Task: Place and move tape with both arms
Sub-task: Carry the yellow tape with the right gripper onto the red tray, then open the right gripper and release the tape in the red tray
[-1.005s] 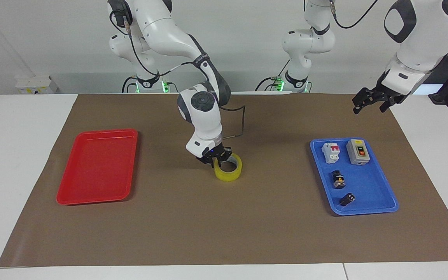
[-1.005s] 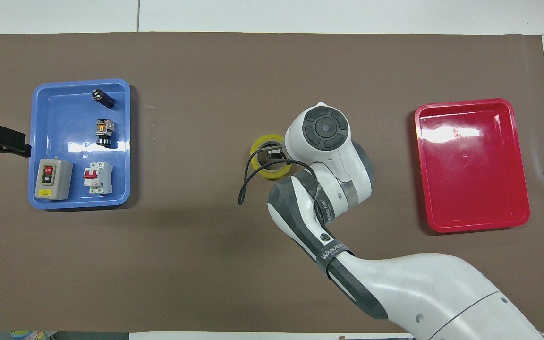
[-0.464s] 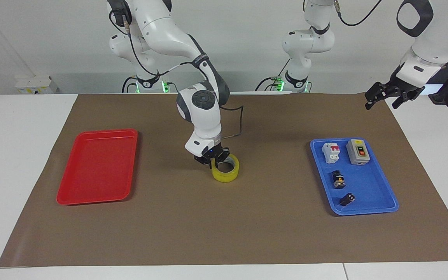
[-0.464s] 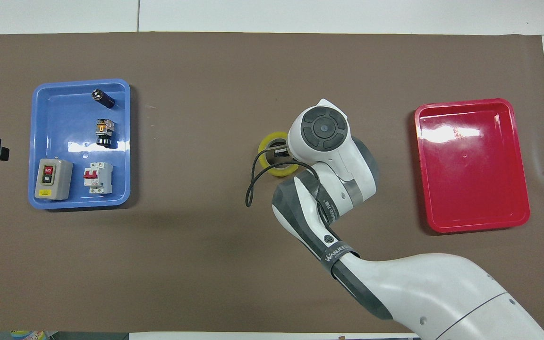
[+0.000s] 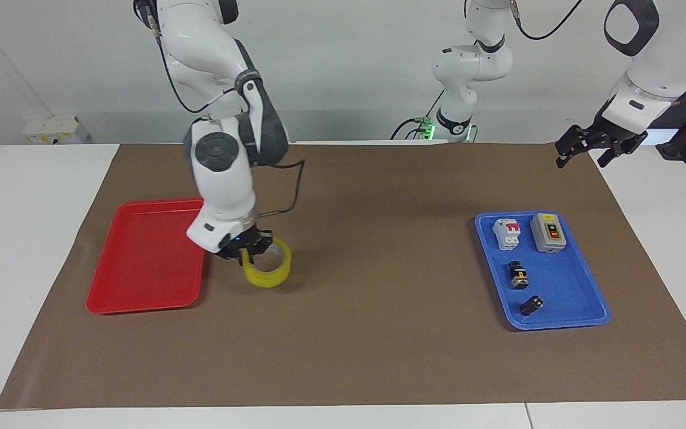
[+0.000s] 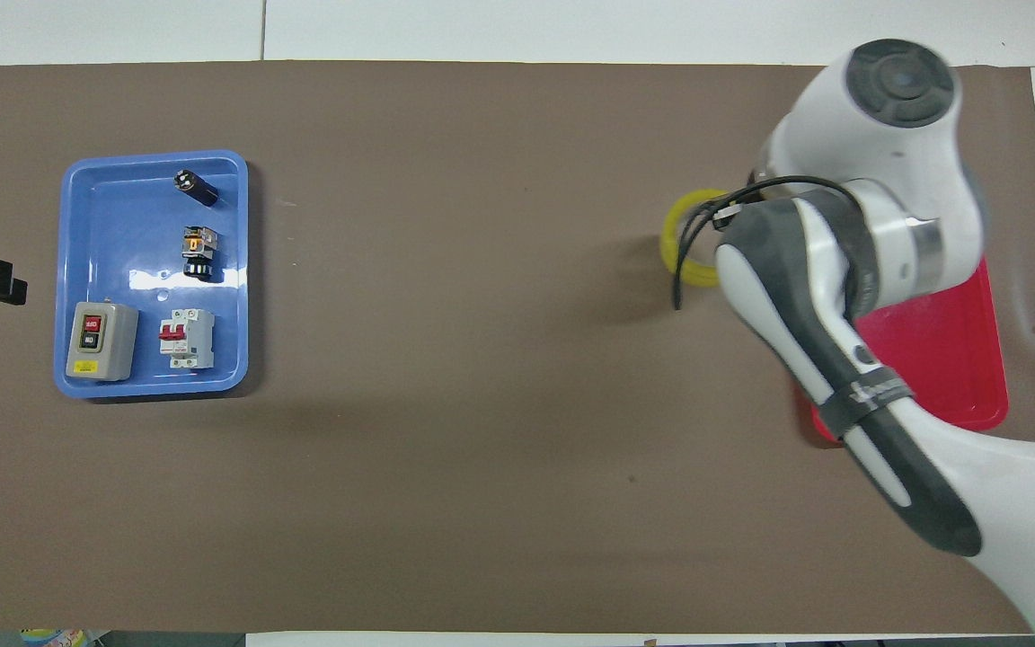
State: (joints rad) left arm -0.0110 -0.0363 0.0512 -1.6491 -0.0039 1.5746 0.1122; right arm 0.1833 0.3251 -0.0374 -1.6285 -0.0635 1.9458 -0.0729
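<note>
The tape [image 5: 267, 266], clamped in the right gripper [image 5: 246, 251], looks like glossy, see-through yellowish plastic film. Just beside that gripper, the red tray [image 5: 146, 262] is smooth shiny plastic with bright glare on its floor. The brown mat [image 5: 355, 345] under it is matt and paper-like, faintly creased. The blue tray [image 5: 563, 292], below the left gripper [image 5: 578, 150], is smooth plastic; the arm shells are glossy white
</note>
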